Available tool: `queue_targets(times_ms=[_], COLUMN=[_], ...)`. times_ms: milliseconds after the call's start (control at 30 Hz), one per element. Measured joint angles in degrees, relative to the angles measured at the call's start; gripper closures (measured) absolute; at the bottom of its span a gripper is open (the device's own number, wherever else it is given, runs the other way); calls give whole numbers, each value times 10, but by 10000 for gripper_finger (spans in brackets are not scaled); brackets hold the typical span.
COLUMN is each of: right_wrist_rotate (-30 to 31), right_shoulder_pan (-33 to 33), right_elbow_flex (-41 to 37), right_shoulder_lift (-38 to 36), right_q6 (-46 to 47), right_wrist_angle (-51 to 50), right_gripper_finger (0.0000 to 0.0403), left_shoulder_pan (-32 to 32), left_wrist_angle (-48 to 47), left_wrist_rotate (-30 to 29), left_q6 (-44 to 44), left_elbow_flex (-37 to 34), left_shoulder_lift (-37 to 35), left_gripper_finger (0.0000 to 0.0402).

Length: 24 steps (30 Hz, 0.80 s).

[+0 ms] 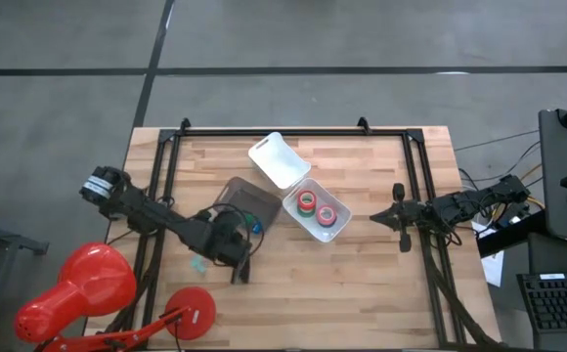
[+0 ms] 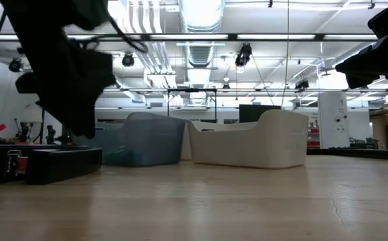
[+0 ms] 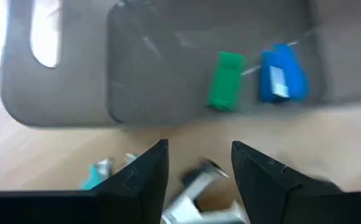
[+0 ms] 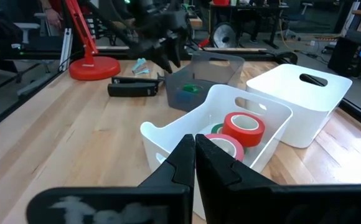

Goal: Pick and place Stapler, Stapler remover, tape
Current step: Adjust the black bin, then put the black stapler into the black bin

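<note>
We saw the left gripper [image 3: 199, 165] with its fingers spread and empty, hovering low over the table. Just below it lay the black stapler [image 2: 43, 164], and directly ahead stood the grey bin [image 1: 247, 203] with a green piece [image 3: 225, 81] and a blue piece [image 3: 281, 73] inside. Farther off, the tape rolls [image 4: 239, 134] sat in a white bin [image 4: 168, 146], which touched a second white bin [image 1: 279, 159]. The right gripper [image 1: 399, 217] waited beyond, fingers pressed together.
</note>
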Motion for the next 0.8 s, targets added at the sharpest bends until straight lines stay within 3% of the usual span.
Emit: queue_targets(times_ms=[467, 667, 800], right_wrist_rotate=[0, 0, 0], right_shoulder_pan=[0, 0, 0], right_elbow_flex=[0, 0, 0], right_shoulder_lift=[0, 0, 0], right_q6=[0, 0, 0], right_wrist_angle=[0, 0, 0], right_gripper_finger=[394, 394, 394], left_shoulder_pan=[75, 84, 84], left_wrist_angle=[58, 51, 45], left_wrist_rotate=[-30, -56, -52], left_q6=[83, 160, 161], left_elbow_flex=[-39, -39, -39], left_shoulder_lift=[0, 0, 0], left_gripper_finger=[225, 225, 225])
